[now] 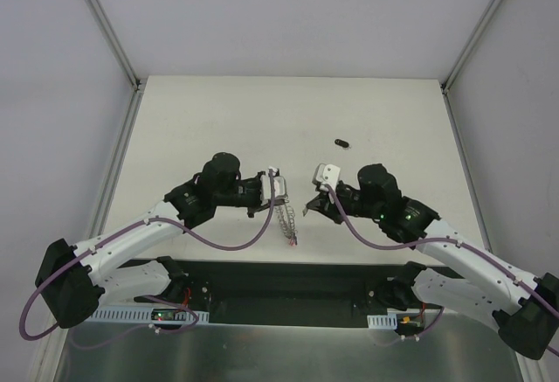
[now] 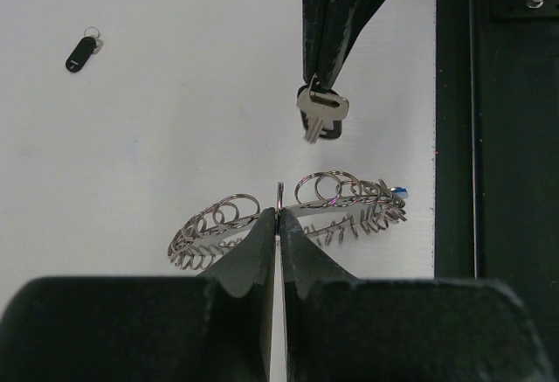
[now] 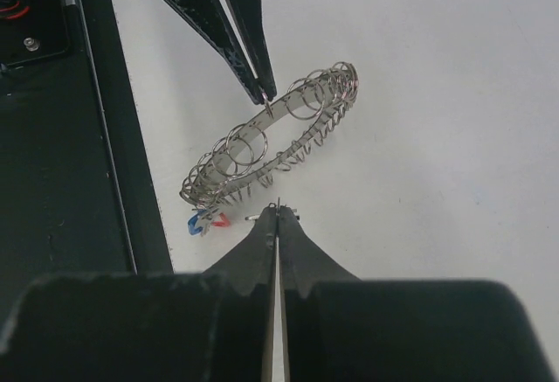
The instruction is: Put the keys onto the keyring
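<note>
The left jaws are pinched shut on the rim of the keyring [image 2: 345, 203], holding it on edge over the counter [image 1: 218, 111]. The right jaws are clamped on one key [image 2: 321, 118], hanging just beside the keyring's rim. The other key [image 1: 341, 143] lies on the counter, well beyond the keyring.

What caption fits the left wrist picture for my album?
Left gripper pinches the keyring; right gripper holds one key nearby, a second key lies apart.
</note>
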Controlling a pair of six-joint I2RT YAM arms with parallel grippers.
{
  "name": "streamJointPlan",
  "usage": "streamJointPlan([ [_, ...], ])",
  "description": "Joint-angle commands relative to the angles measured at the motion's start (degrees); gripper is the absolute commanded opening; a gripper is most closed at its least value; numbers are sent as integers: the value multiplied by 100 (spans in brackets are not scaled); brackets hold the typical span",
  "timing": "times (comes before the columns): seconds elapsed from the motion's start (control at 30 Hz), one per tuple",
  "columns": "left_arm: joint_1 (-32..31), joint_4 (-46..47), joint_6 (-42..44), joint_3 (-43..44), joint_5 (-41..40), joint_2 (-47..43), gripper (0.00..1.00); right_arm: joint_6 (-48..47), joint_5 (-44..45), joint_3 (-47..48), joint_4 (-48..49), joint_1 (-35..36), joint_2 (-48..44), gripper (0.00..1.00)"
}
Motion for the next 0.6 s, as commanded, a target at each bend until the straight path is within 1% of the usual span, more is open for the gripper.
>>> streamJointPlan([
  [0.0,-34,291,26,28,701,-90,0,-421,-185,191,41,181,-9,1],
  [0.17,-34,274,-35,81,877,-81,0,-580,8,455,-319,426,298,1],
  [0.3,-34,274,-62,89,1017,-72,0,-624,70,464,-267,559,220,1],
  [0.57,-34,265,-106,125,1184,24,0,-650,8,429,-65,594,17,1],
])
